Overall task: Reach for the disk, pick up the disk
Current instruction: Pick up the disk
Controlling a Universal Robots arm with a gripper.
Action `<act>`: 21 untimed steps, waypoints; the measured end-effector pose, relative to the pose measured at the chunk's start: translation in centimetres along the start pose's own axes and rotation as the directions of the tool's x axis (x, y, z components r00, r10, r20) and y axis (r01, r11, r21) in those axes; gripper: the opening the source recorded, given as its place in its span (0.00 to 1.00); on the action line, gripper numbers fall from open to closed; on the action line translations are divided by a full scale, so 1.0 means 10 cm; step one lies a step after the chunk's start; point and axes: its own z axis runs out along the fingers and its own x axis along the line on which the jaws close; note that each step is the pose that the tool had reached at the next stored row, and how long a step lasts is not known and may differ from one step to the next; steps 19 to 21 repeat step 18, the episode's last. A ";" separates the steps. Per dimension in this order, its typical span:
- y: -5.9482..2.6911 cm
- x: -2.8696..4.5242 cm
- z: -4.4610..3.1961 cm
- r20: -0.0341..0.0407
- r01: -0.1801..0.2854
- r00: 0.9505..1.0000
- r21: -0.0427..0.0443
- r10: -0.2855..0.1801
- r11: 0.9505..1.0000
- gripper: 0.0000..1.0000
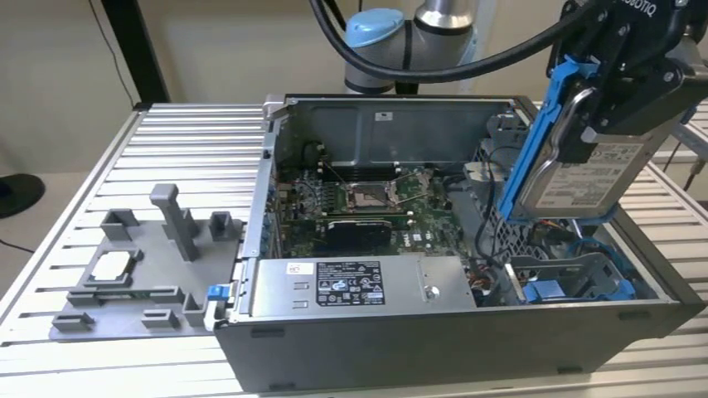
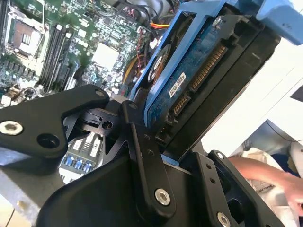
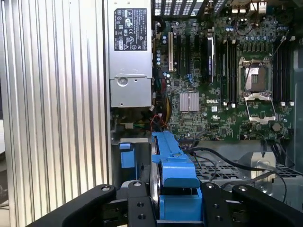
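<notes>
We see the disk (image 1: 581,157) pinched between the fingers of the claw (image 1: 614,124) and lifted clear above the open computer case (image 1: 443,332), hanging upright over the blue drive bay (image 1: 575,286) at the case's corner on the exterior view's right. In the second wrist view the disk (image 2: 199,80) sits clamped between the black fingers (image 2: 142,142), its connector edge facing us; in the first wrist view its blue rail (image 3: 173,165) runs up from between the jaws. Below lie the green circuit board (image 1: 370,203) and the silver power box (image 1: 354,286). The case rests on a ribbed metal table (image 1: 177,149), with a grey holder (image 1: 133,274) beside it. The disk is silver-grey with a white label, framed in blue plastic.
</notes>
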 end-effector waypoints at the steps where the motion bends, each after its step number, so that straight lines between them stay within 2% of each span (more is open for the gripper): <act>1: -0.001 0.023 0.001 0.000 0.000 1.000 0.000 0.000 1.000 0.00; 6: -0.025 0.140 0.004 0.000 0.000 1.000 -0.001 0.000 1.000 0.00; 11: -0.115 0.227 0.004 0.000 0.000 1.000 -0.005 0.000 1.000 0.00; 21: -0.124 0.236 0.004 0.000 0.000 1.000 -0.005 0.000 1.000 0.00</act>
